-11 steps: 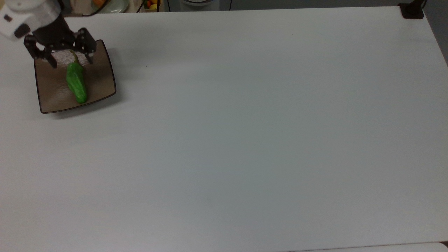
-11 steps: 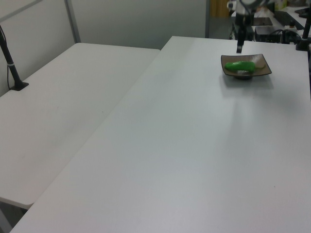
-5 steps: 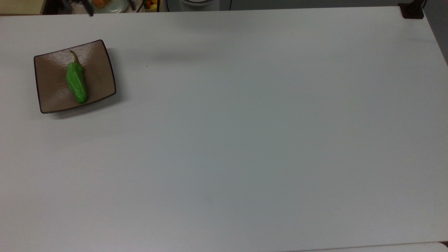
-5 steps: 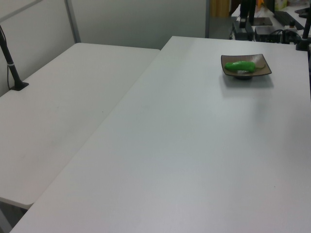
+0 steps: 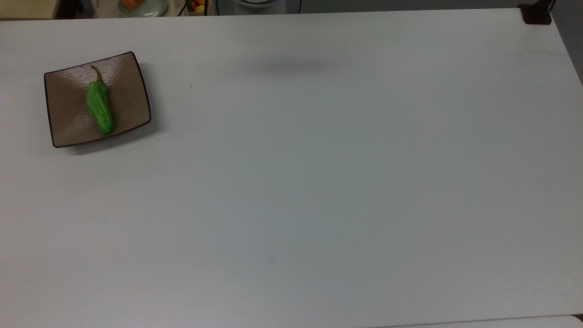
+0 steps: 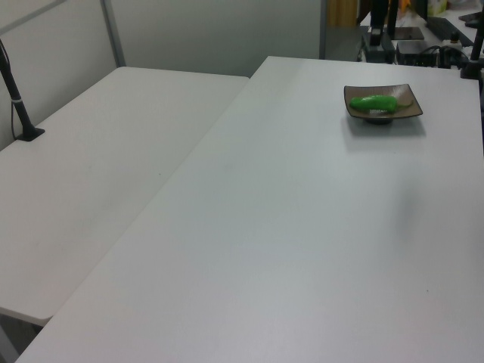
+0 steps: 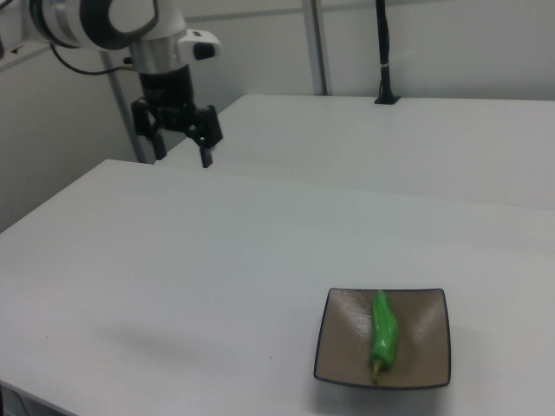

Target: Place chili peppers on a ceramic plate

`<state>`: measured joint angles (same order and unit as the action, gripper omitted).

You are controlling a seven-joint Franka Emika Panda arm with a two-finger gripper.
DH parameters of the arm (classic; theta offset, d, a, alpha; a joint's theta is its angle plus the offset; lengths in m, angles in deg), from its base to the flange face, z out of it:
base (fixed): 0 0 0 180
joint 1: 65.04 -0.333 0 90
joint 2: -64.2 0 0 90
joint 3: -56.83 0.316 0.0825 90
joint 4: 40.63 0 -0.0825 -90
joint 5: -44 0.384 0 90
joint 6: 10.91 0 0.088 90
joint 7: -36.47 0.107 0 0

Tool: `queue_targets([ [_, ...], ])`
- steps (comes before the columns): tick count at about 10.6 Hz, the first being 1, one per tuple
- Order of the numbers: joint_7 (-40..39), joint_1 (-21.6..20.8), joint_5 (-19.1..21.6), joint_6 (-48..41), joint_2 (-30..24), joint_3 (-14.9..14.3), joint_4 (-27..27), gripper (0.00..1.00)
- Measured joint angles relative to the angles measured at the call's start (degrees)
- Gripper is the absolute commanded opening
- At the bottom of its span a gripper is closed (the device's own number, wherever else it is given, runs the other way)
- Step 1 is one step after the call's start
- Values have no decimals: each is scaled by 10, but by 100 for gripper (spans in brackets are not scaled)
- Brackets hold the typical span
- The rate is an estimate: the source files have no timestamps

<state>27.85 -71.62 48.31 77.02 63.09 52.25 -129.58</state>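
White worktop (image 5: 319, 182) carried the plate (image 5: 63, 123); pepper (image 5: 99, 107) looked light, slick, best gripped mid-body; hand (image 7: 179, 159) apart, empty.

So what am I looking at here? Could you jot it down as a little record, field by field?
surface: white table
plate: square brown ceramic plate, near the top view's left edge
pepper: one green chili pepper lying on the plate, all of it within the rim
pepper stem: points toward the top view's top edge
gripper: gripper open, empty, raised above the table, far from the plate
task state: pepper on the plate, released
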Motion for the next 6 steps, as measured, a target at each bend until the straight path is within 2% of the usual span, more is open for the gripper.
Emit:
queue_targets([
  [2, 25, -5, 0, 13, 2, 28, -8, 100],
  [6, 22, -12, 0, 81, 9, 34, -45, 100],
])
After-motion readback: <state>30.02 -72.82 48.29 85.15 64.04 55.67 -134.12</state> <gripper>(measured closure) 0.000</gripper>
